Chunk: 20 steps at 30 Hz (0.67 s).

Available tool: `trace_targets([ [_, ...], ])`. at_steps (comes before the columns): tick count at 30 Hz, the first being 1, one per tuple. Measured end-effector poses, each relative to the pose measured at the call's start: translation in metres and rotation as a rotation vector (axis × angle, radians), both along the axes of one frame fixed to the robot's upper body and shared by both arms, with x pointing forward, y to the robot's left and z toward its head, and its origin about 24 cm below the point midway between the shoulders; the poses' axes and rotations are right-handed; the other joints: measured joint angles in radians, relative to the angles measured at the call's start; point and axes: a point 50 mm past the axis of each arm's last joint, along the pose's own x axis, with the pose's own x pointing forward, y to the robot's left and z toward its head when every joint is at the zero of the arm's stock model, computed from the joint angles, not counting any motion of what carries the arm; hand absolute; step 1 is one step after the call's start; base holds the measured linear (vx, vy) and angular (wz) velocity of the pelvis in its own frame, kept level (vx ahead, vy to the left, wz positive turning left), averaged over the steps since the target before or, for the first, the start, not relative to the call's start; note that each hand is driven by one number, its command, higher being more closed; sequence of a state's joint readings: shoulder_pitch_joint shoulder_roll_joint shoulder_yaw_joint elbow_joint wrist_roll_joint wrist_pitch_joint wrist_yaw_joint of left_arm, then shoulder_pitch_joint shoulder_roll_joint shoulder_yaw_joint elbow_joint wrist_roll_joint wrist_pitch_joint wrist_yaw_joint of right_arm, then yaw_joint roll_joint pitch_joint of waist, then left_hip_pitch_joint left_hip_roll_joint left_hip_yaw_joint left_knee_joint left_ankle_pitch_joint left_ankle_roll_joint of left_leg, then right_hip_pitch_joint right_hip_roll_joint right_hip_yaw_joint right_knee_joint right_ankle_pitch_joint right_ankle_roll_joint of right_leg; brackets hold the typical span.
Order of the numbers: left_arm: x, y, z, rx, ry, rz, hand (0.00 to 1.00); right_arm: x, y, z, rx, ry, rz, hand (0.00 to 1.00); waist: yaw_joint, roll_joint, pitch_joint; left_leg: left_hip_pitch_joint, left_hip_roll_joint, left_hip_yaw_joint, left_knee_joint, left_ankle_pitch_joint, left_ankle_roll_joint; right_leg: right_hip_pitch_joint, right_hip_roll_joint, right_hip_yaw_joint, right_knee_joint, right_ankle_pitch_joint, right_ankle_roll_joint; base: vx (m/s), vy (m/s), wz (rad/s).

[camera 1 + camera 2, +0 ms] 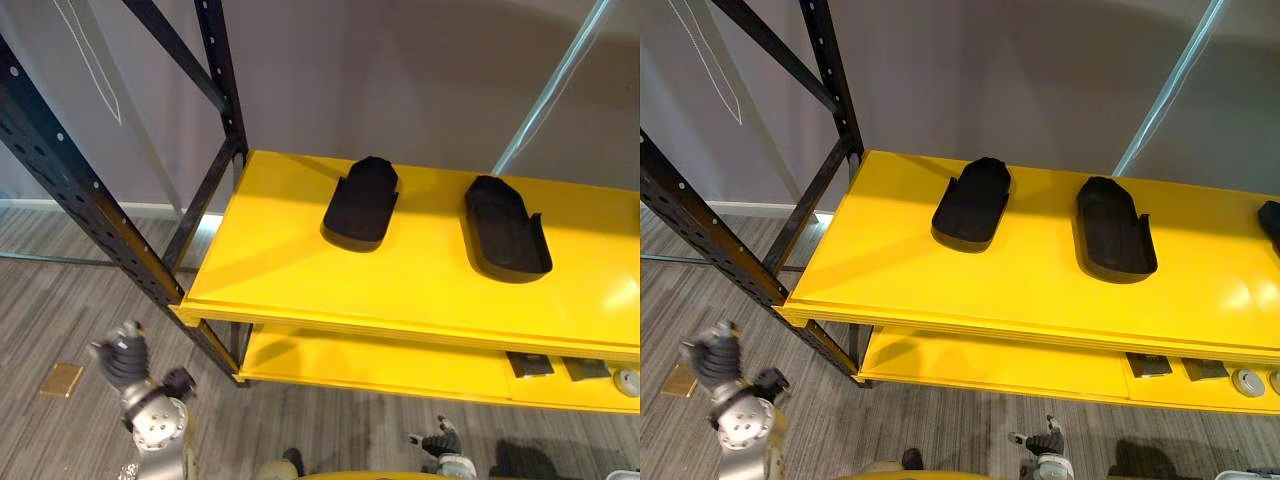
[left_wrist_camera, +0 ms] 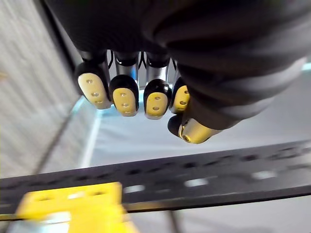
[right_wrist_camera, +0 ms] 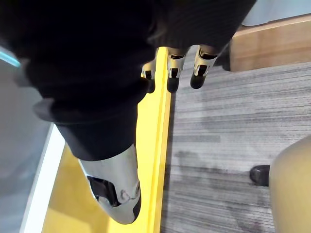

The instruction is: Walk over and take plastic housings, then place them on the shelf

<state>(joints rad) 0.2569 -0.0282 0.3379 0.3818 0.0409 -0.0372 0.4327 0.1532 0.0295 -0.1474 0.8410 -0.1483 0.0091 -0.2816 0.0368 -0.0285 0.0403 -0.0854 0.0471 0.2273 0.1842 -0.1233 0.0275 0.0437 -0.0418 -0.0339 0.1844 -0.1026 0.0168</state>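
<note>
Two items, the left plastic housing (image 1: 362,202) and the right plastic housing (image 1: 506,230), lie apart on the yellow shelf (image 1: 300,270), well beyond both robot hands. Each runs front to back, rounded end pointing away from the robot. The left robot hand (image 1: 122,358), low beside the black post (image 1: 60,180), is curled on nothing; the right robot hand (image 1: 438,440) hangs relaxed, fingers loose.
</note>
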Motion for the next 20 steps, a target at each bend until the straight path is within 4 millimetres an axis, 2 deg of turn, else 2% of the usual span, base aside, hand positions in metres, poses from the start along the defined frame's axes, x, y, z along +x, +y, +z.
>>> trace_targets([
  [3,-0.03,-0.004,-0.036,-0.092,0.203,0.027,0.0,0.003,0.0,0.001,0.001,-0.007,0.001,0.0,0.005,-0.008,-0.007,0.004,0.0,0.011,0.003,0.0,0.0,-0.006,-0.003,0.007,0.011,-0.013,0.012,0.02,0.032,-0.04],
  [7,-0.052,-0.015,-0.055,-0.165,0.339,-0.003,0.0,0.003,-0.002,0.001,0.0,-0.008,-0.013,0.0,0.003,-0.004,-0.014,-0.011,0.007,0.038,0.005,0.0,0.0,-0.032,-0.003,0.015,0.01,-0.028,0.013,-0.07,-0.039,-0.25],
  [9,-0.054,-0.024,-0.062,-0.198,0.382,-0.048,0.0,0.001,-0.004,0.0,0.0,0.002,-0.035,0.0,0.004,-0.009,-0.018,-0.013,0.006,0.076,0.007,0.0,-0.002,-0.041,-0.011,0.036,-0.003,-0.051,0.015,-0.12,-0.073,-0.45],
  [11,-0.052,-0.027,-0.064,-0.208,0.392,-0.077,0.0,0.0,-0.004,-0.001,0.002,0.007,-0.04,0.0,-0.001,0.007,-0.016,-0.014,0.01,0.084,0.005,0.004,-0.011,-0.051,-0.01,0.045,-0.005,-0.055,0.018,-0.11,-0.056,-0.26],
  [12,-0.052,-0.03,-0.066,-0.217,0.404,-0.092,0.0,-0.006,-0.005,-0.003,0.003,0.024,-0.051,0.0,-0.021,0.007,-0.015,-0.01,0.012,0.092,-0.001,0.008,-0.01,-0.051,-0.009,0.045,-0.006,-0.056,0.019,-0.1,-0.048,-0.15],
  [14,-0.049,-0.034,-0.068,-0.233,0.408,-0.12,0.0,-0.012,-0.008,-0.005,0.006,0.051,-0.072,0.0,-0.022,0.018,-0.021,-0.001,0.02,0.111,-0.005,0.011,-0.013,-0.051,-0.005,0.054,-0.01,-0.053,0.023,-0.05,-0.032,-0.25],
  [20,-0.041,-0.035,-0.067,-0.226,0.403,-0.179,0.0,-0.012,-0.01,-0.006,0.007,0.057,-0.095,0.0,-0.02,0.008,-0.02,0.0,0.035,0.157,-0.008,0.008,-0.01,-0.052,0.001,0.079,-0.056,-0.025,0.035,0.0,-0.006,-0.23],
])
